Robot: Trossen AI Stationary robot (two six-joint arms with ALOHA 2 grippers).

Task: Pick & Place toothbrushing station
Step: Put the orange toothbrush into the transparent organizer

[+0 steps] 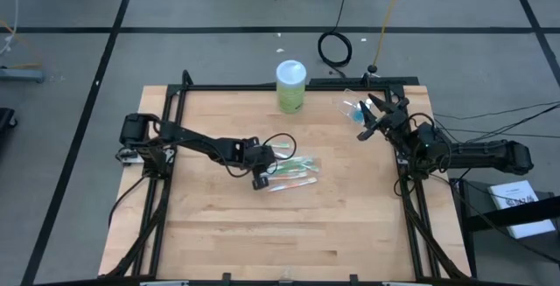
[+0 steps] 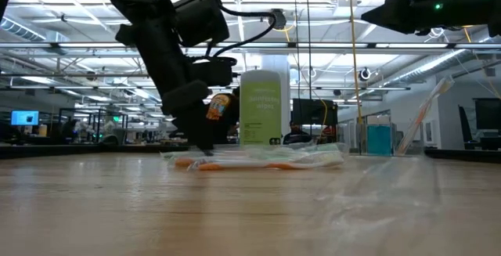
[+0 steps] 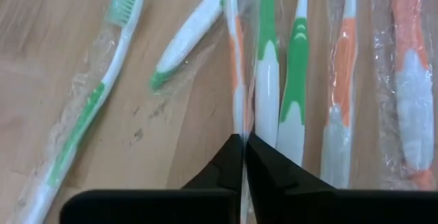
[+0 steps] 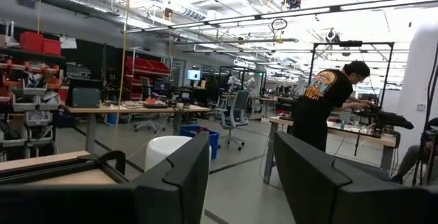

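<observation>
Several toothbrushes (image 3: 294,80), green-white and orange-white in clear wrappers, lie flat side by side on the wooden table (image 1: 227,233). My left gripper (image 3: 245,148) stands over their near ends, shut on one thin orange-white toothbrush (image 3: 236,59); the low view shows this gripper (image 2: 200,145) down at the tabletop. A clear plastic cup (image 1: 348,106) with a teal tube (image 1: 358,111) sits at the far right. My right gripper (image 4: 243,172) hangs raised beside the cup, open and holding nothing, pointing up into the room. My left gripper pinches the orange-white toothbrush's handle (image 3: 238,125) between its two fingertips, wrapper included. The fingers slant down from the table's left side and lie along the brush. The toothbrush lies flat on the table among the others.
A lime-green cylinder with a white lid (image 1: 291,86) stands at the table's far edge, behind the toothbrushes. A black frame (image 1: 262,87) rims the table. In the right wrist view a person (image 4: 321,107) works at a bench in the room beyond.
</observation>
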